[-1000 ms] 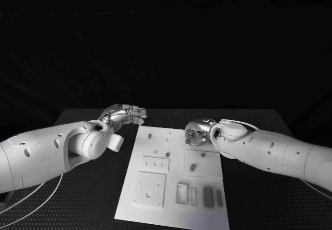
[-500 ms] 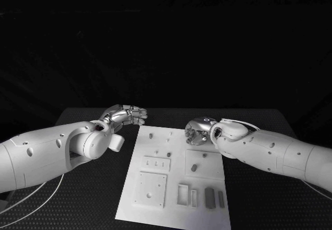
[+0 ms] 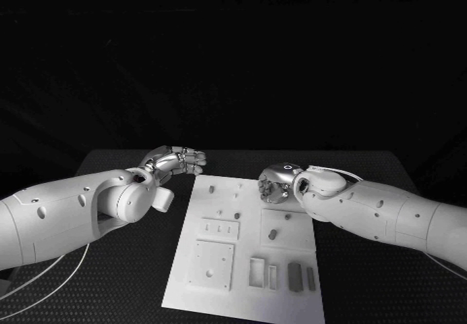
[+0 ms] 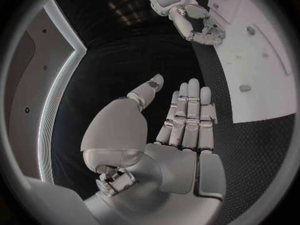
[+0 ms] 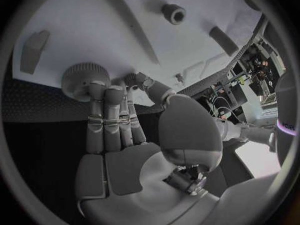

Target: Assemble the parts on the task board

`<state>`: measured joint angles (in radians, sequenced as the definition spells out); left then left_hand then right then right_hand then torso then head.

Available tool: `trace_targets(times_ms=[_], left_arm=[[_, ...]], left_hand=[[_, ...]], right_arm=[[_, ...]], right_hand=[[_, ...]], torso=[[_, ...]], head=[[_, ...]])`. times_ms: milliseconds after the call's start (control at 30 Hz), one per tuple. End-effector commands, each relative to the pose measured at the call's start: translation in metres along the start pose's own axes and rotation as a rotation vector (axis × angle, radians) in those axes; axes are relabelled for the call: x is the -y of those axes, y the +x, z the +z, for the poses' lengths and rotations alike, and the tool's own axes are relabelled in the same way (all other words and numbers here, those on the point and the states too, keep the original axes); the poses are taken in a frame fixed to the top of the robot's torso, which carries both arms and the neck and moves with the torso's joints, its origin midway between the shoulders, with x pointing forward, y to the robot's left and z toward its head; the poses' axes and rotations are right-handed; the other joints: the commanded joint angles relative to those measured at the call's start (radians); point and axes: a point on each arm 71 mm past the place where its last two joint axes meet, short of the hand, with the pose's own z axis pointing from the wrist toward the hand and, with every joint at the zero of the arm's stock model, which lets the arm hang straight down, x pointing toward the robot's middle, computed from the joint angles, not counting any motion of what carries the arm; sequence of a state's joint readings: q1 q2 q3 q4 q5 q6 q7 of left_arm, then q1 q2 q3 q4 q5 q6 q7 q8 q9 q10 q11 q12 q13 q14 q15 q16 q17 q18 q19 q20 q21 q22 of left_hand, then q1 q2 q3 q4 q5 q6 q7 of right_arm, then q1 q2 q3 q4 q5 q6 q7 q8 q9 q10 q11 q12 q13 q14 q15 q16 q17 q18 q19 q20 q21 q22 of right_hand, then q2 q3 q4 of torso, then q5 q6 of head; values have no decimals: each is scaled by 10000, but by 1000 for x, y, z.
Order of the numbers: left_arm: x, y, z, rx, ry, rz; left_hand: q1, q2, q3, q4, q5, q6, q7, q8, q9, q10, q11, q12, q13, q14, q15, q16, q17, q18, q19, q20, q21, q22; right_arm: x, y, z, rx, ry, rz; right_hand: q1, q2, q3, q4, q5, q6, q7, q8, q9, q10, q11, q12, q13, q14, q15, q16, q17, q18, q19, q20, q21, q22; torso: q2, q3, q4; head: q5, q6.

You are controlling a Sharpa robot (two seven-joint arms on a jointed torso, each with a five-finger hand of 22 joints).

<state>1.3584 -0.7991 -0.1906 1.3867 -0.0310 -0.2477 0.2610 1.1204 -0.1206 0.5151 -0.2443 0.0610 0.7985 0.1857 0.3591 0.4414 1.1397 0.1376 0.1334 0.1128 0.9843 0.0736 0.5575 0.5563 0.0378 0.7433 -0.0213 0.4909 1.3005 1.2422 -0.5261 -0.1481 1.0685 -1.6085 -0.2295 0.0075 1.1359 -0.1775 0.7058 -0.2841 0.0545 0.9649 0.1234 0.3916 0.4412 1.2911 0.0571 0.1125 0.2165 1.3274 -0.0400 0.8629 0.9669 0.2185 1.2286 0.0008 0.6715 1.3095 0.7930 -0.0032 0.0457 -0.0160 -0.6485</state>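
task board point(image 3: 243, 270) lies mid-table, one white plate with several small grey parts point(image 3: 294, 277) on it. right hand point(image 3: 273, 185) at its far edge, fingers pinching a round knurled part point(image 5: 85, 75) — left hand point(image 4: 187, 117) hovers off the board's far left corner, fingers straight, together, holding nothing.

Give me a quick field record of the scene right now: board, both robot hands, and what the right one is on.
task board: white plate, mid-table, small parts across it
left robot hand: off the board's far left corner, fingers extended, holding nothing
right robot hand: over the board's far right area, fingertips on a round ridged part
grasp on round part: touching; a full grip cannot be confirmed
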Motion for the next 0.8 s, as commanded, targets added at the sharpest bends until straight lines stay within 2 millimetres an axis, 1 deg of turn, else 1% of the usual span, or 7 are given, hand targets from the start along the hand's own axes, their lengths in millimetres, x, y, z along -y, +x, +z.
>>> trace_targets(times_ms=[33, 200, 333, 367, 667, 733, 800], left_arm=[[2, 2, 1, -183, 93, -5], [2, 2, 1, -180, 86, -3], [2, 1, 1, -160, 80, 1], [2, 1, 0, -153, 80, 3], [2, 1, 1, -129, 85, 13], [2, 1, 1, -119, 89, 16], [2, 0, 1, -110, 89, 20]], left_hand=[[-127, 2, 25, -56, -8, -26, 7, -43, 11, -48, -2, -42, -10, -23, 39, -47, 14, -1, -61, -10, 20, 13], [-131, 2, 26, -56, -9, -23, 6, -43, 13, -48, -1, -45, -10, -23, 39, -48, 16, -1, -62, -10, 21, 14], [-132, -1, 27, -58, -10, -22, 5, -43, 15, -49, -1, -47, -10, -23, 39, -49, 17, -1, -64, -10, 21, 14], [-133, -1, 27, -59, -10, -22, 5, -44, 16, -49, -1, -47, -10, -23, 39, -49, 17, -1, -64, -10, 21, 14], [-135, -4, 30, -63, -11, -21, 5, -45, 19, -50, 0, -52, -9, -23, 39, -50, 19, 0, -65, -10, 22, 16], [-136, -4, 31, -63, -11, -21, 5, -46, 19, -50, 0, -53, -9, -23, 40, -51, 20, 0, -65, -10, 22, 16], [-137, -5, 32, -64, -11, -20, 5, -46, 20, -50, 1, -54, -9, -23, 40, -51, 21, 0, -65, -10, 23, 17]], right_arm=[[-5, 21, -2, -976, -51, -393], [-7, 21, -1, -893, -12, -558], [-7, 19, -1, -703, 120, -732], [-8, 19, -1, -672, 156, -768], [-9, 15, -1, -154, 378, -823], [-10, 14, -2, 43, 404, -784], [-11, 11, -3, 380, 414, -675]], right_hand=[[44, 54, 83, 2, -48, 181, -37, 96, 96, 164, -37, 23, 114, -102, -179, 208, 133, 433, -87, -88, 274, 261], [-4, 97, 173, 26, -61, 406, -145, 188, 292, 359, -133, 69, 368, -151, -273, 530, 348, 433, -152, -128, 749, 247], [18, 176, 273, 28, -59, 549, -202, 242, 390, 492, -194, 111, 496, -142, -331, 667, 443, 433, -144, -139, 959, 243], [33, 210, 310, 26, -59, 591, -218, 258, 417, 533, -212, 127, 531, -138, -348, 694, 461, 433, -140, -141, 1007, 241], [13, 318, 440, 5, -59, 742, -269, 304, 538, 680, -281, 174, 700, -118, -414, 788, 523, 433, -138, -151, 1210, 228], [-4, 317, 465, 7, -60, 763, -277, 307, 561, 703, -291, 180, 732, -108, -424, 804, 532, 433, -133, -158, 1246, 225], [-11, 310, 485, 6, -59, 771, -281, 306, 574, 710, -296, 180, 751, -102, -430, 813, 537, 433, -132, -164, 1266, 223]], torso=[[26, 2, -1], [38, 0, 17], [61, 4, 13], [69, 5, 9], [88, 8, 7], [91, 10, 10], [93, 10, 16]], head=[[-13, -3], [-27, 20], [-19, 36], [-10, 65], [-35, 106], [-55, 101], [-124, 114]])
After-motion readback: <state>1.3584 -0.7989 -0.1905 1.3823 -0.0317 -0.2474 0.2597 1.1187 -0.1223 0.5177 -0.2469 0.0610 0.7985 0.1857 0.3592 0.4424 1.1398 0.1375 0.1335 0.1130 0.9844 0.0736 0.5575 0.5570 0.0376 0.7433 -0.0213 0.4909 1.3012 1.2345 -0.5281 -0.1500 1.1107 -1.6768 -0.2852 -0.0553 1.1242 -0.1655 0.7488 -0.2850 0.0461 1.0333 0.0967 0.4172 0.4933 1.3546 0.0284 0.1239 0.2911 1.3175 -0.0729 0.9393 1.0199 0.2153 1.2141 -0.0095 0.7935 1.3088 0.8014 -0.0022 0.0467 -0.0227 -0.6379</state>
